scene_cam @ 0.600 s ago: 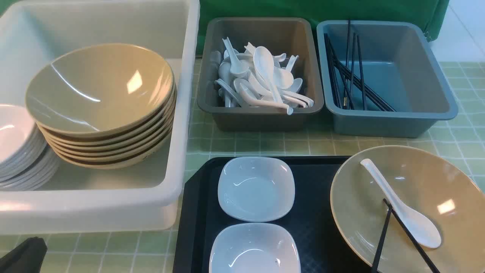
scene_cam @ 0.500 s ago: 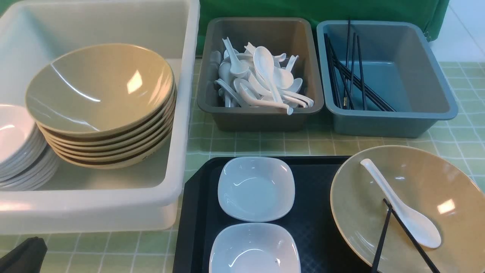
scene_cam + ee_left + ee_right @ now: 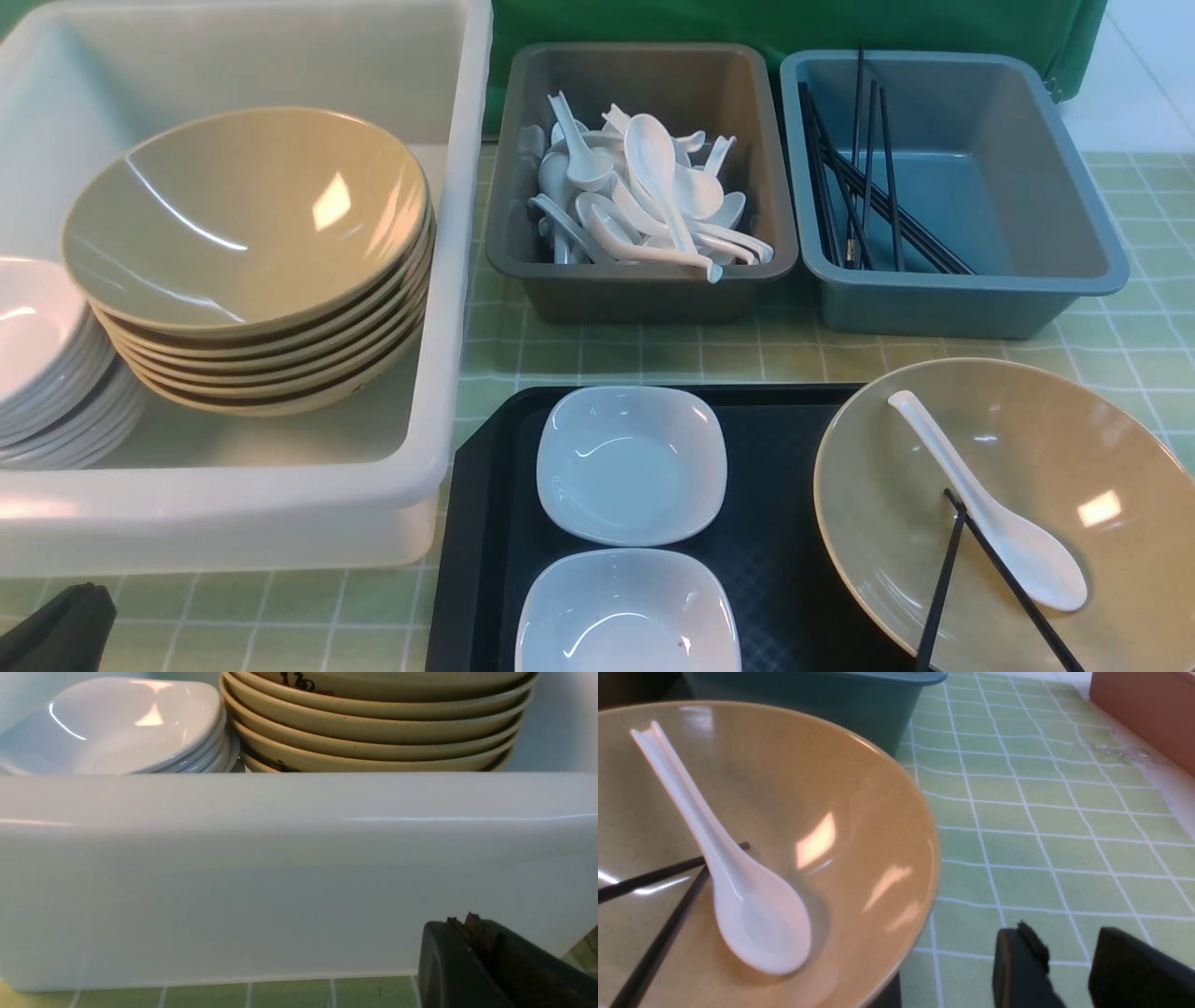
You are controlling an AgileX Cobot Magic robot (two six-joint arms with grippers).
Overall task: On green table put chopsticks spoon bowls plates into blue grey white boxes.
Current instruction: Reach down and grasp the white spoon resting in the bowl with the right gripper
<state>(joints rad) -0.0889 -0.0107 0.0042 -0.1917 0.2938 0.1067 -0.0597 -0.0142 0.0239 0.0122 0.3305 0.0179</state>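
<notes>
A tan bowl (image 3: pixel 1074 467) sits at the front right, partly on the black tray (image 3: pixel 485 523), holding a white spoon (image 3: pixel 999 523) and black chopsticks (image 3: pixel 943 579). Two white square plates (image 3: pixel 631 464) (image 3: pixel 627 611) lie on the tray. The white box (image 3: pixel 439 308) holds stacked tan bowls (image 3: pixel 247 224) and white plates (image 3: pixel 37 345). The grey box (image 3: pixel 644 280) holds spoons; the blue box (image 3: pixel 971 299) holds chopsticks. My left gripper (image 3: pixel 462 924) is shut and empty, low in front of the white box wall (image 3: pixel 299 877). My right gripper (image 3: pixel 1064 942) is open, beside the bowl rim (image 3: pixel 924 868) over the table.
The green checked tablecloth (image 3: pixel 653 359) runs between the tray and the boxes. A green backdrop (image 3: pixel 794 23) stands behind the boxes. In the right wrist view a brown edge (image 3: pixel 1143 709) borders the far side of the table.
</notes>
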